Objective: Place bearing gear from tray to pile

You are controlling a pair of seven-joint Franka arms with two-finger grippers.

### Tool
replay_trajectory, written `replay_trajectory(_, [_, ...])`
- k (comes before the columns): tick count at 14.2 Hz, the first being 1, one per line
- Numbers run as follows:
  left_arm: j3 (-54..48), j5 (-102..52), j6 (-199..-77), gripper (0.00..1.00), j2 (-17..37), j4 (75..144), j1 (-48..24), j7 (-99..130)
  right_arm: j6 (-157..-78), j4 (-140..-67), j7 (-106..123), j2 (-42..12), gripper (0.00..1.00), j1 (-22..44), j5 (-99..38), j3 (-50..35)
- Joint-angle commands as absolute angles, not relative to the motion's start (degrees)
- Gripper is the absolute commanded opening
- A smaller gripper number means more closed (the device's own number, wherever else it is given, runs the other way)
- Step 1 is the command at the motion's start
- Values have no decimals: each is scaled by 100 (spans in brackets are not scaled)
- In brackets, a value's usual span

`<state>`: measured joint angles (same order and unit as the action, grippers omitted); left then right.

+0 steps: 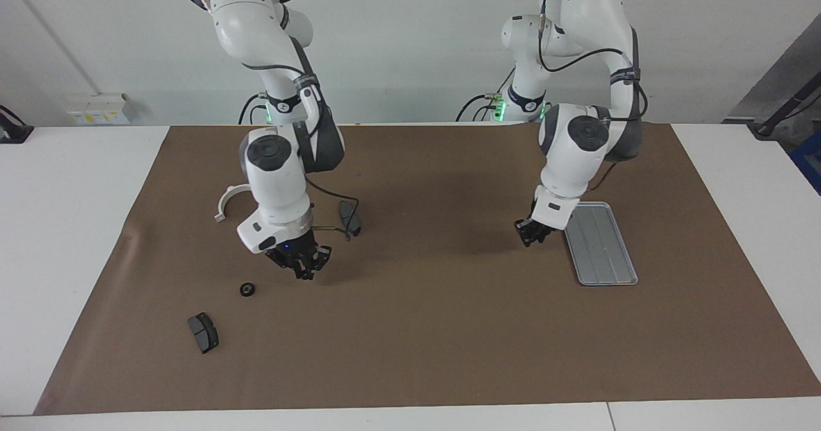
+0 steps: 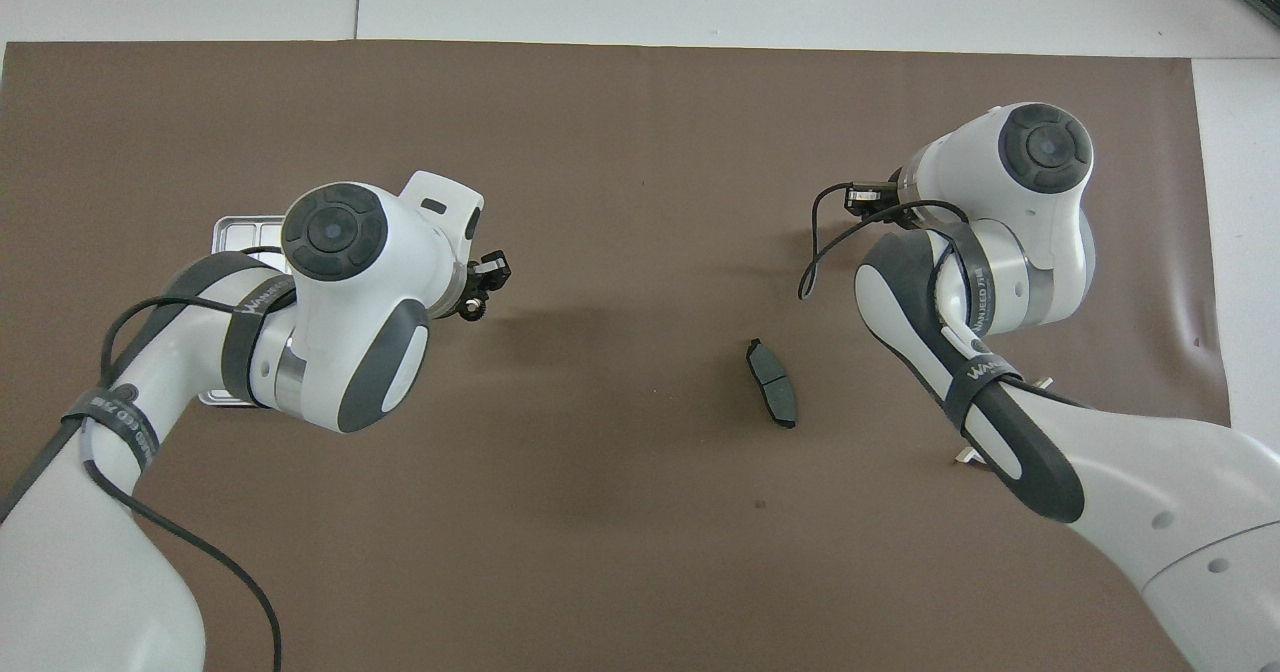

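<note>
Brown mat (image 1: 410,354) covers the table between the tray (image 1: 603,251) and the pile, and that long open stretch is the main risk as I judge it: the left gripper (image 1: 533,232) has its fingertips pinched on what looks like a small dark round gear (image 2: 472,308), held only at the very tips, so a jolt on the way could let it slip and roll across the mat. A release from too high could send it rolling away from the pile as well. The other hazard is crowding, since the right gripper (image 1: 300,265) hangs low over the mat right at the pile, between one dark pad (image 1: 350,218) and a second gear (image 1: 247,288) lying loose on the mat; if the left arm carries straight in, wrists or cables could meet, or the parts could be knocked. The white bracket (image 1: 226,201) lies nearer the robots and another pad (image 1: 203,332) farther out, both toward the right arm's end. The left arm is folded at the elbow with its wrist tipped, gripper pointing down and slightly toward the middle of the table, over bare mat just beside the tray's edge, which sits at the left arm's end and looks empty. The right arm reaches steeply down, its gripper closed on a small part, apparently waiting
</note>
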<state>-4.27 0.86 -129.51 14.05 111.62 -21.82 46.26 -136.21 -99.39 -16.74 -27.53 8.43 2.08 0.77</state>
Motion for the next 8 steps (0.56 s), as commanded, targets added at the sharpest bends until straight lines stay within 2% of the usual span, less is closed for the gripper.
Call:
replay_trajectory(1, [-334,105,-12893,0,1424,11057,-2740,5324,-13825,-9975,-1415,-2856,0,721,53,-9])
replay_trajectory(6, [-360,97,-13166,0,1476,11057,-3488,5651,-14089,-10054,-1468,-2944,0,686,44,0])
replay_trajectory(7, [-360,71,-13210,0,1485,11039,-3533,5651,-14158,-10098,-1468,-2944,21,686,44,-9])
replay_trajectory(8, [-360,1,-13227,9,1485,11030,-3542,5651,-14194,-10142,-1476,-2944,83,686,44,0])
